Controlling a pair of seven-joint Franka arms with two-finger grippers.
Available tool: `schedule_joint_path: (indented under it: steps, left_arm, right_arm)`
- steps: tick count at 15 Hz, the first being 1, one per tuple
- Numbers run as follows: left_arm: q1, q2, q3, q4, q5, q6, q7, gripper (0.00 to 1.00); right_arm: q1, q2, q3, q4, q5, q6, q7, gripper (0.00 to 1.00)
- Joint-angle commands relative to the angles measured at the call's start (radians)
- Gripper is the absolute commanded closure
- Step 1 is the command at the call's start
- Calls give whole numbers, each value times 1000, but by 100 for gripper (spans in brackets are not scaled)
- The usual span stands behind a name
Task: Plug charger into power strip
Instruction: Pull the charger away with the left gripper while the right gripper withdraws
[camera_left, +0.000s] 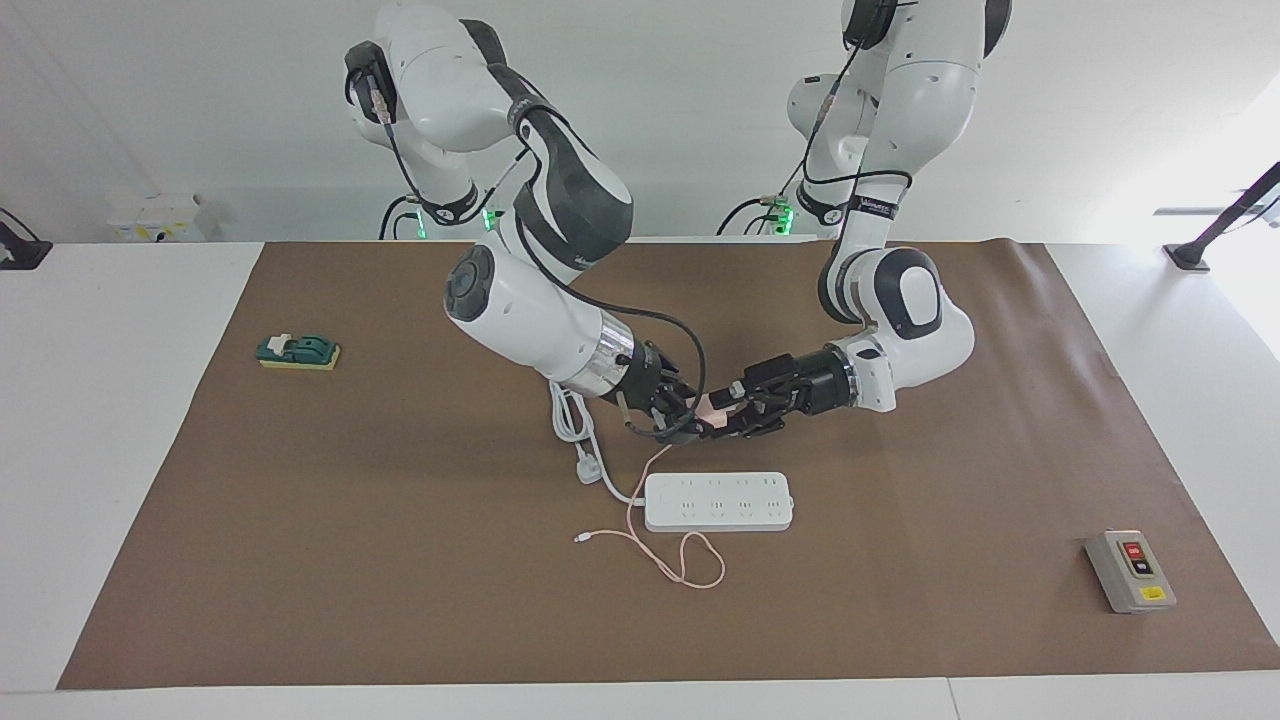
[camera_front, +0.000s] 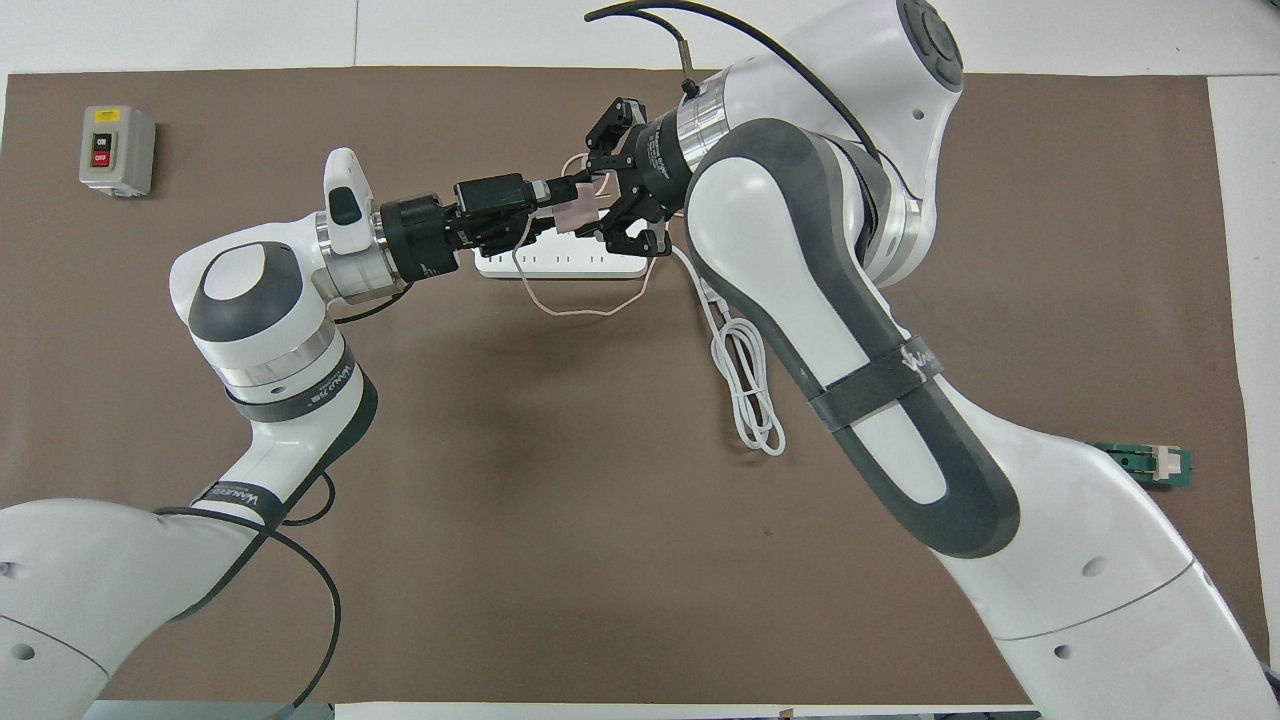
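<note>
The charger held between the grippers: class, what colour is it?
The charger is pale pink, clearest in the overhead view.

Two high, opposed tabletop views

Charger (camera_left: 712, 403) between both tools, above power strip (camera_left: 718, 501)

Small pale pink cube-shaped charger (camera_front: 578, 209) mostly covered by two black grippers (prongs unseen); long flat white power strip (camera_front: 590, 265) partly hidden overhead.
</note>
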Motion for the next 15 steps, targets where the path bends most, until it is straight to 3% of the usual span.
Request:
schedule_joint_path:
  steps: [1, 4, 8, 13, 14, 15]
  left_arm:
    - [7, -4, 9, 12, 47, -9, -46, 61]
    - [46, -6, 9, 10, 104, -73, -68, 65]
    - [54, -6, 9, 6, 105, -92, -70, 97]
    - [51, -6, 9, 7, 105, -95, -96, 100]
    - [53, -6, 9, 9, 107, -107, -119, 100]
    - [57, -6, 12, 10, 119, -157, -148, 100]
  right_arm:
    - [-2, 19, -1, 33, 8, -1, 20, 100]
    - [-2, 19, -1, 33, 10, -1, 20, 100]
    - [-2, 19, -1, 31, 11, 6, 20, 100]
    - [-6, 19, -1, 30, 14, 12, 23, 100]
    - [-9, 19, -3, 28, 13, 17, 23, 1]
    - [-13, 19, -3, 28, 13, 17, 23, 0]
